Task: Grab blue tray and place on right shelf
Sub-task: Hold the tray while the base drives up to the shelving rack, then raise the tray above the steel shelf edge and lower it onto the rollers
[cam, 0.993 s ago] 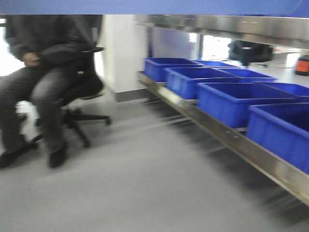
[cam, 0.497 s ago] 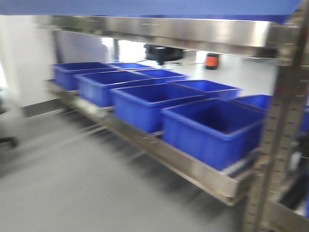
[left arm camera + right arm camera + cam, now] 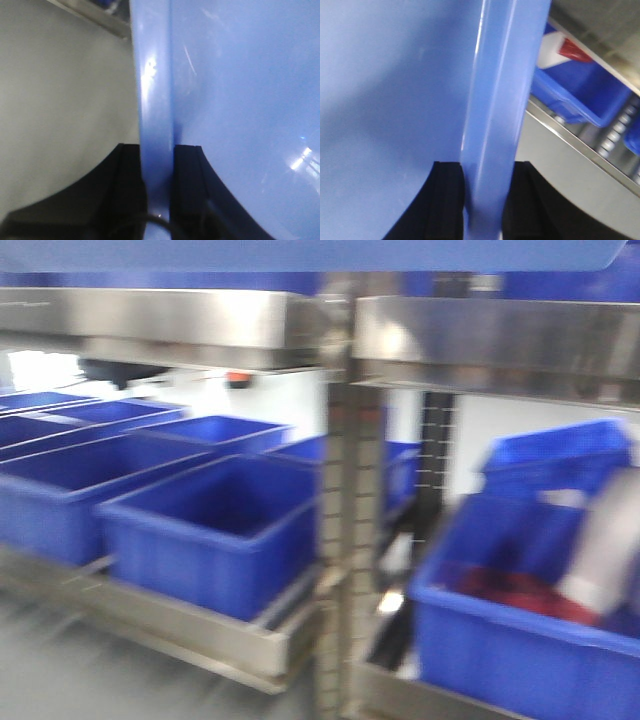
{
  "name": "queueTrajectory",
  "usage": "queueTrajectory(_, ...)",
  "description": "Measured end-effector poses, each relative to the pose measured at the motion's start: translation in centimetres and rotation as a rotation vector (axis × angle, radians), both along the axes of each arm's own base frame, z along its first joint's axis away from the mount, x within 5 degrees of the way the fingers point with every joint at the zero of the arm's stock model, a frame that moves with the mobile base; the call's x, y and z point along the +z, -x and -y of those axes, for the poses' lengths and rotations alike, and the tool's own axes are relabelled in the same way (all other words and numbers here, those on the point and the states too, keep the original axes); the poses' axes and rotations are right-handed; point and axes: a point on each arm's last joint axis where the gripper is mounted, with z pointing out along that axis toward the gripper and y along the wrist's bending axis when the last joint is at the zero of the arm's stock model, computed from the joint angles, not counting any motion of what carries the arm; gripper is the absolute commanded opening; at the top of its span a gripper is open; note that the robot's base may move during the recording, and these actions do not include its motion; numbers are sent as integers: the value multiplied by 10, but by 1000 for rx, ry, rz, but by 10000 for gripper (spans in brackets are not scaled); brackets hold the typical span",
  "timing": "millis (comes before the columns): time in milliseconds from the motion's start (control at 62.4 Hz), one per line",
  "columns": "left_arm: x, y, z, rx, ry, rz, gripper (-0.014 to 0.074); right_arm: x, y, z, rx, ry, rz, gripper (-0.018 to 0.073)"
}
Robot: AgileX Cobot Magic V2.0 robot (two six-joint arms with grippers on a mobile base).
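Exterior front-facing view: blurred by motion; filled by a perforated grey upright [image 3: 345,540], shiny steel beams on either side of it, and deep blue storage bins [image 3: 215,530] on the lower level.
Change: seated person and office chair of a second ago gone from view; row of bins slid off to the left; upright now centred, the bay to its right cut off by the right edge.
Blue tray [image 3: 300,252]: only a pale blue band along the top edge of the front view, above the beams; glossy wall and flared lip filling most of both wrist views.
Left gripper [image 3: 157,172]: closed on the tray's lip, one black finger [image 3: 125,185] on each side of it, grey floor [image 3: 60,100] beyond.
Right gripper [image 3: 482,190]: likewise clamped on the opposite lip, black finger [image 3: 447,200] pressed against the wall.
Right shelf [image 3: 500,340]: broad reflective beam right of the upright; top surface not visible from here.
Loaded bin [image 3: 500,660]: in the right bay's lower level, holding something red and a pale object, too blurred to name.
Meaning for task: judged mid-carry, with the swing toward the rack nearly complete; grasp done, placing not yet begun.
Next need: probably squaring up to the right bay, then clearing the beam with the tray's underside before setting down.
Risk: lip-only grip on both sides, so tilt or slip possible if stopped abruptly.
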Motion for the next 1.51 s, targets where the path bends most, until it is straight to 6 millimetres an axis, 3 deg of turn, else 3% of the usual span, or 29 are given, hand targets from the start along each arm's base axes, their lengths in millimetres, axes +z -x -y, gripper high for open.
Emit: queueTrajectory(1506,0,0,0,-1,3,-1,-48,0,0,1,-2,1,0,57)
